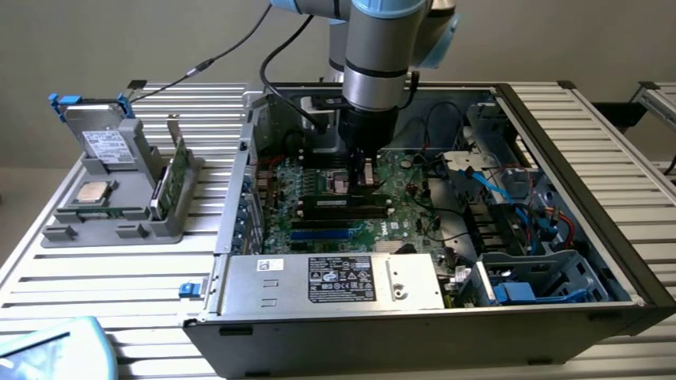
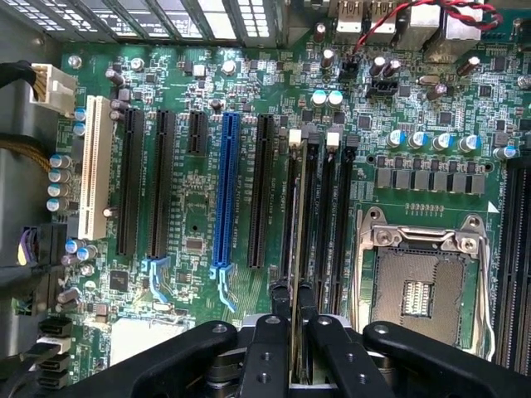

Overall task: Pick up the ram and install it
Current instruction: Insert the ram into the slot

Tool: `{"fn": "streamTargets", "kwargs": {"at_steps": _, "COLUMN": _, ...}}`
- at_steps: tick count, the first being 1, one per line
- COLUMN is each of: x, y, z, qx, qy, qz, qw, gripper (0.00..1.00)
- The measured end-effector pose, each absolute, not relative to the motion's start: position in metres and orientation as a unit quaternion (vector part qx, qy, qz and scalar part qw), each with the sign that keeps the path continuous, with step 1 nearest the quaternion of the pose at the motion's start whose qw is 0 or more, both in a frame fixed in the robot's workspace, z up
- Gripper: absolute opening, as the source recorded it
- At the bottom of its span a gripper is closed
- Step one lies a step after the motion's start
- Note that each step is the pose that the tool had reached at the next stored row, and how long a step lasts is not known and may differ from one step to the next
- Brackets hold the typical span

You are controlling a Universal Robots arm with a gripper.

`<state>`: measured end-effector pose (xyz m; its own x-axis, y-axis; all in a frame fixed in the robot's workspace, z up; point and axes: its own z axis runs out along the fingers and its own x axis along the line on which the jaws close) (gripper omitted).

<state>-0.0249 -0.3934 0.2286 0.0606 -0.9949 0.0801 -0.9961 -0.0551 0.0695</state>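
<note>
One slatted metal surface (image 1: 116,269) carries an open computer case (image 1: 423,340) lying on its side, and a grey robot arm (image 1: 377,47) reaches down from above into the case. Inside lies a green motherboard (image 2: 191,207), with a silver power supply (image 1: 328,281) along the near edge of the case in the exterior view. On the exterior view's left, well apart from the case, a grey holder (image 1: 138,214) carries a drive (image 1: 106,142), a wider green card (image 1: 177,170) and a square silver processor chip (image 1: 95,191). On the motherboard, long black slots and one blue slot (image 2: 224,199) run side by side. Beside them sit narrower memory slots (image 2: 336,224), then an empty processor socket (image 2: 423,282). The ram (image 2: 296,249) appears edge-on in the wrist view as a thin pale line, upright and lined up along one memory slot. Whether its lower edge touches the slot cannot be told. The black pincer (image 2: 295,298) is closed on the ram, with a finger (image 2: 267,352) against each flat face. The ram likely handles as a light, stiff but brittle board. Its chips and contact edge look easy to damage, and its smooth faces could slip. The sound hold therefore seems to be on the flat faces by the top edge, clear of the contacts, with the stick kept square to the slot.
</note>
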Motion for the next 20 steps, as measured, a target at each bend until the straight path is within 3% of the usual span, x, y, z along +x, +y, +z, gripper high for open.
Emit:
{"fn": "streamTargets", "kwargs": {"at_steps": 4, "x": -0.0250, "y": -0.3934, "z": 0.2286, "qx": 0.720, "qy": -0.692, "qz": -0.003, "qw": 0.045, "gripper": 0.14}}
{"fn": "streamTargets", "kwargs": {"at_steps": 20, "x": -0.0247, "y": -0.3987, "z": 0.2245, "qx": 0.718, "qy": -0.694, "qz": -0.003, "qw": 0.044, "gripper": 0.14}}
